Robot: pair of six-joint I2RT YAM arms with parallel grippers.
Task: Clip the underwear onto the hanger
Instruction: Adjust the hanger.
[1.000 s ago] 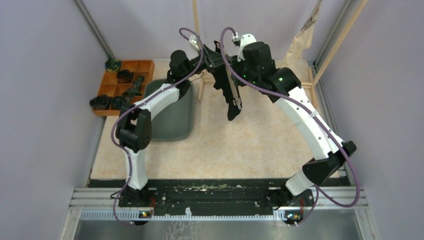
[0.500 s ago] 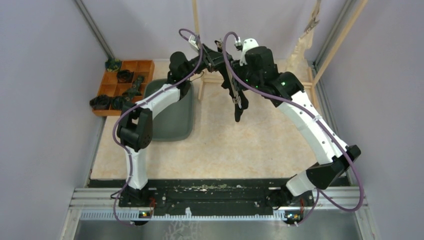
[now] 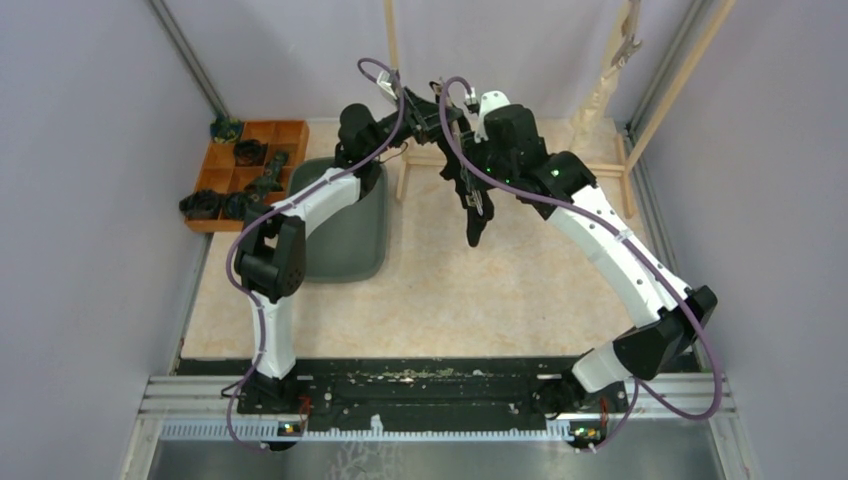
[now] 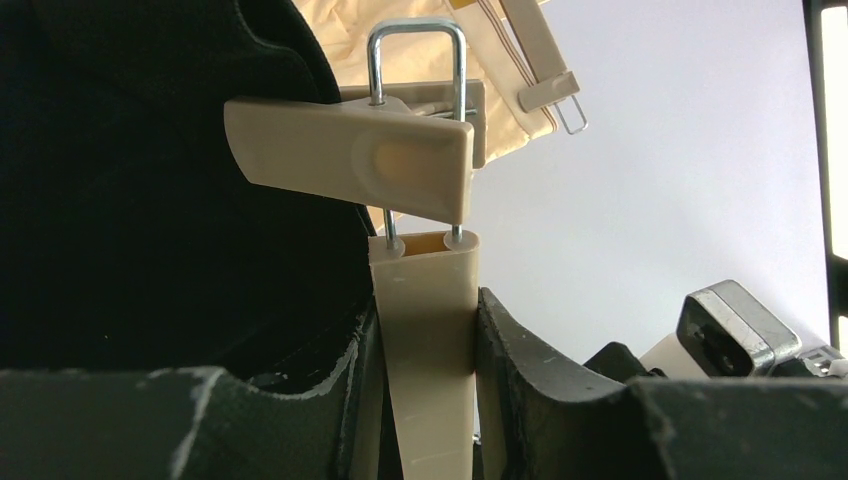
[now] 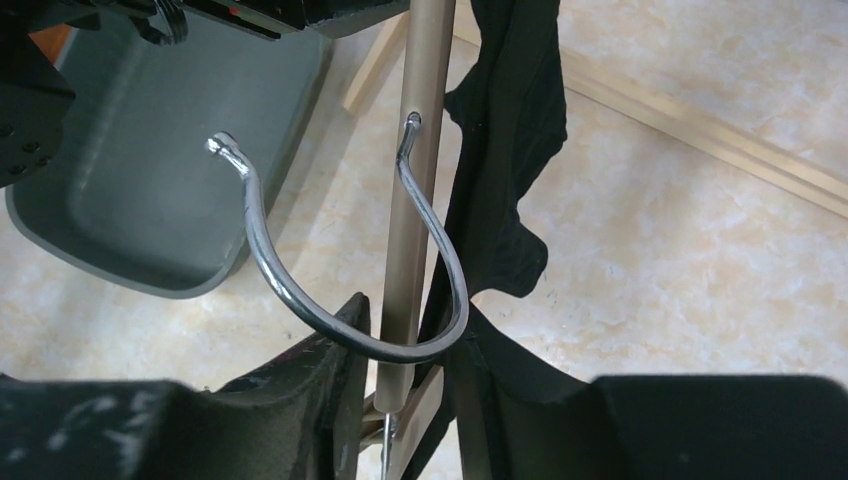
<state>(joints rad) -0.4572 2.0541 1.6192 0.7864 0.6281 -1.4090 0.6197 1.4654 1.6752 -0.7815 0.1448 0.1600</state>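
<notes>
Mid-clipping: my left gripper (image 4: 427, 380) pinches the end of the beige plastic hanger bar (image 4: 428, 290); right gripper (image 5: 405, 350) straddles the tan hanger bar (image 5: 420, 150) (can't tell if it's biting). Next, I'd feed the black fabric underwear (image 5: 510, 130) in.

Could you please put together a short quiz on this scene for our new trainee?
1. True or false: the black underwear lies in the grey tub.
2. The left gripper pinches: A) the beige hanger bar's end, B) the grey tub, C) the black underwear.
3. Fill in: the second underwear, hanging behind, is ____ coloured.
Key: 1 false; 2 A; 3 cream.
</notes>
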